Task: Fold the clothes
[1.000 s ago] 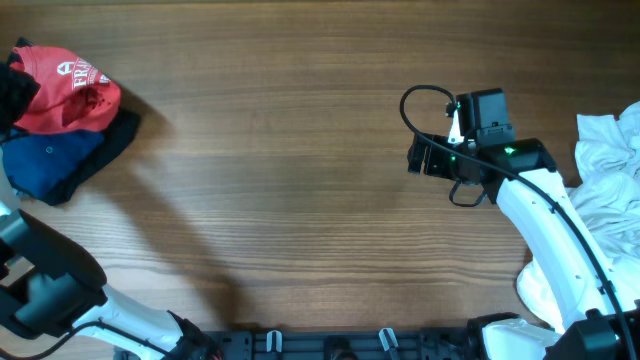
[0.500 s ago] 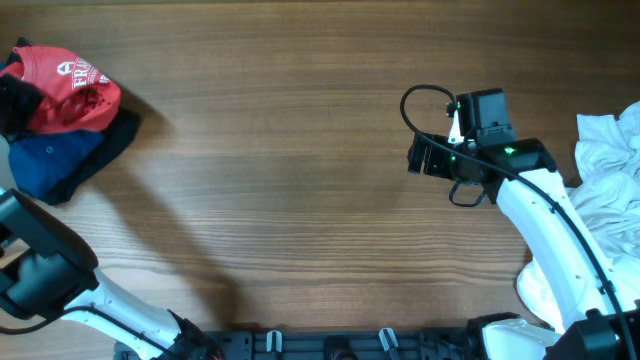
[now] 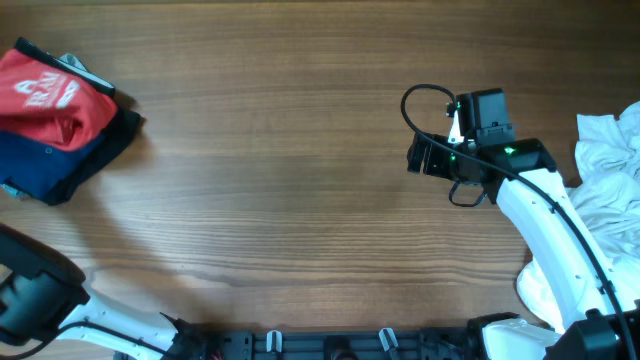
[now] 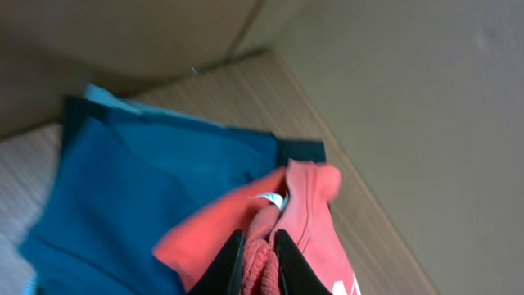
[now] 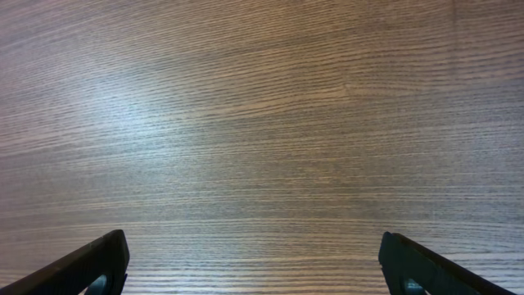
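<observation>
The clothes, a red T-shirt (image 3: 48, 100) with white lettering, lie bunched at the table's far left on top of a dark blue garment (image 3: 62, 160). In the left wrist view my left gripper (image 4: 260, 269) is shut on a rolled fold of the red T-shirt (image 4: 307, 221), with the blue garment (image 4: 123, 197) under it. The overhead view shows only the left arm's lower part (image 3: 35, 300), not its gripper. My right gripper (image 3: 416, 158) hovers over bare wood right of centre. Its fingers (image 5: 98, 264) stand wide open around nothing.
A crumpled white cloth (image 3: 610, 165) lies at the table's right edge, beside the right arm. The wooden table (image 3: 280, 200) stretches between the two piles. In the left wrist view the table's edge (image 4: 327, 123) runs close past the red shirt.
My left gripper has shut on the red T-shirt. The shirt has been drawn left and partly lifted, and the left arm has swung toward the bottom left. The right arm has not moved.
</observation>
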